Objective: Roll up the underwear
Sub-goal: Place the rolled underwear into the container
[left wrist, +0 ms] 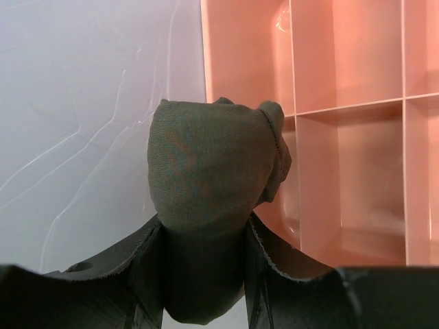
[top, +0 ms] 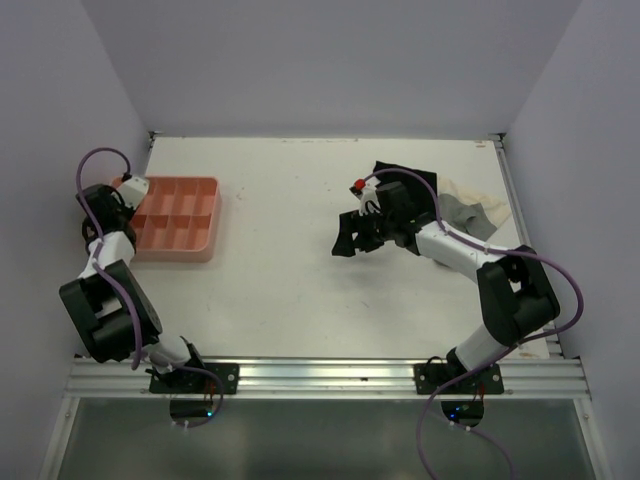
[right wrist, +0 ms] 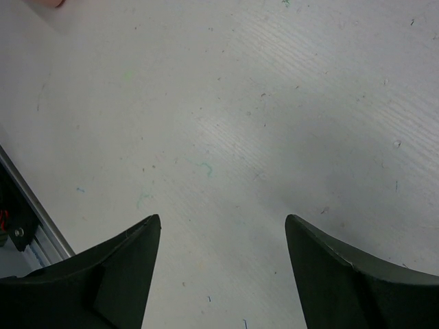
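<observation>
I see left jaws clamped on the rolled underwear [left wrist: 209,199] at the tray [left wrist: 343,62] edge, right jaws wide over the surface [right wrist: 240,103].

No text, label, brand, number or sign can be read in any of the views.
</observation>
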`<state>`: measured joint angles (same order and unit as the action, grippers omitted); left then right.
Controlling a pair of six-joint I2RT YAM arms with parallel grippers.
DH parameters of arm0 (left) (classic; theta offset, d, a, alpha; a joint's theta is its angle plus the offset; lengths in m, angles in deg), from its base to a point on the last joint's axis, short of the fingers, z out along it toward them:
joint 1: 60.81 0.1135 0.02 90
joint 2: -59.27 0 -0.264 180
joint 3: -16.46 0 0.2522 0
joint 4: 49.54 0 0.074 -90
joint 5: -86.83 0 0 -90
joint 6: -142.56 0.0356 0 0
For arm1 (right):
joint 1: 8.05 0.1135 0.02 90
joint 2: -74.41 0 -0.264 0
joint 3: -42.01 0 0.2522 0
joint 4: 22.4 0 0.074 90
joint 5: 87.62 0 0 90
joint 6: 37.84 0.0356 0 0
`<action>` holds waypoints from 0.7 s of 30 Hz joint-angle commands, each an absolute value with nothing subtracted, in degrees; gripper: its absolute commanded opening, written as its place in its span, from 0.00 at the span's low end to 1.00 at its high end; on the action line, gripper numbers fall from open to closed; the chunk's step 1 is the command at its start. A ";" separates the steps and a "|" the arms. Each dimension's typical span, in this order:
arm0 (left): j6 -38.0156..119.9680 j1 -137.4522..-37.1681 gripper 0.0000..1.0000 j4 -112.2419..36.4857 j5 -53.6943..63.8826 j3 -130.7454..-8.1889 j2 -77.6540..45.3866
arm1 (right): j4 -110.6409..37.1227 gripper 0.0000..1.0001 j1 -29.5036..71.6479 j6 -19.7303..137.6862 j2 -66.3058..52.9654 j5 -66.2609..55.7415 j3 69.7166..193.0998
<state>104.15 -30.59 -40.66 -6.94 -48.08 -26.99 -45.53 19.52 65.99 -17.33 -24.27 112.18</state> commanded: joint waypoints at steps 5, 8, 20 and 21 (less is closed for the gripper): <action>102.57 -32.41 0.00 -42.63 -5.28 -45.55 -22.56 | -45.22 0.78 19.54 65.17 -16.12 -24.87 113.43; 101.78 -33.82 0.00 -42.37 -6.41 -45.20 -23.25 | -45.39 0.78 19.54 64.82 -16.20 -24.95 113.34; 100.19 -36.20 0.00 -41.67 -8.62 -45.02 -28.09 | -45.83 0.78 19.46 64.12 -15.94 -24.25 112.64; 100.02 -36.29 0.00 -41.23 -8.36 -45.11 -28.18 | -45.83 0.78 19.46 64.03 -16.03 -24.25 112.64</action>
